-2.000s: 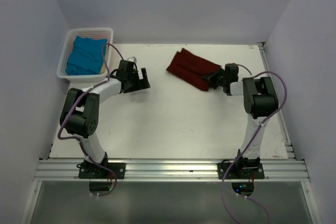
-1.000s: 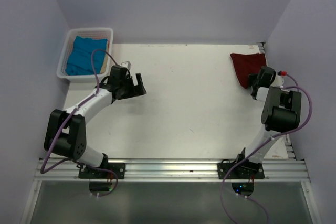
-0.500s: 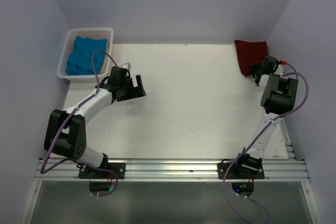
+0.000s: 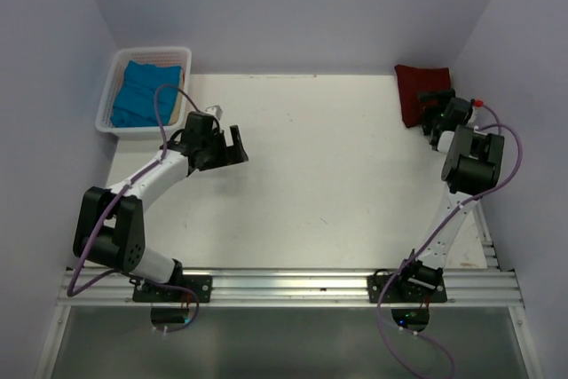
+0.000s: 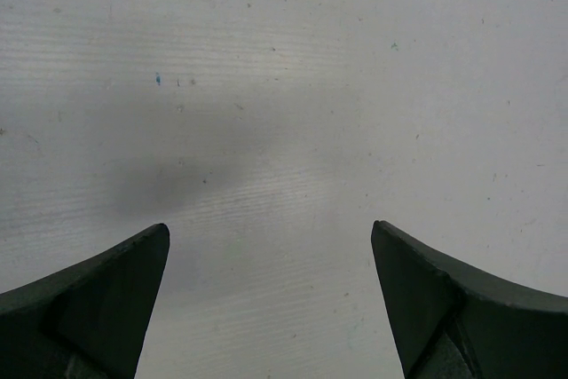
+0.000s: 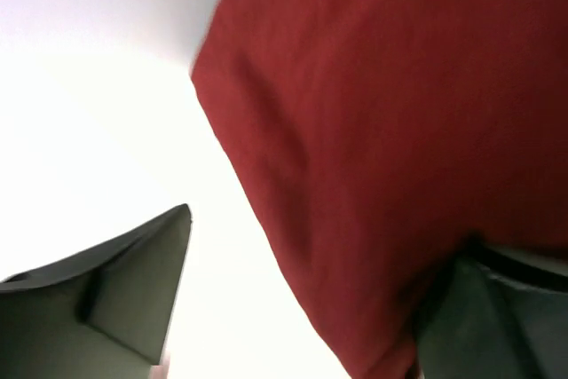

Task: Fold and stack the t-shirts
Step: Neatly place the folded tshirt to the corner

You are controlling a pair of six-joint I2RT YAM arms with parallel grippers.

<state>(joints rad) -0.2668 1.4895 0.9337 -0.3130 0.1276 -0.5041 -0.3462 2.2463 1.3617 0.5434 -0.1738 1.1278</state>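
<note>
A folded dark red t-shirt [image 4: 414, 93] lies in the far right corner of the table; it fills most of the right wrist view [image 6: 390, 130]. My right gripper [image 4: 437, 108] is at its right edge, jaws open, with the cloth lying loose between and over the right finger [image 6: 497, 326]. A blue t-shirt [image 4: 142, 95] sits crumpled in the white basket [image 4: 117, 61] at the far left. My left gripper [image 4: 232, 144] hovers open over bare table, nothing between its fingers [image 5: 98, 299].
The white table [image 4: 319, 175] is walled in by pale panels on three sides. The right wall stands right beside the red t-shirt and my right arm. An aluminium rail [image 4: 293, 286] runs along the near edge.
My right gripper carried the red t-shirt from mid-table into the far right corner and opened, letting it go. The left arm swung slightly leftward, then held still.
</note>
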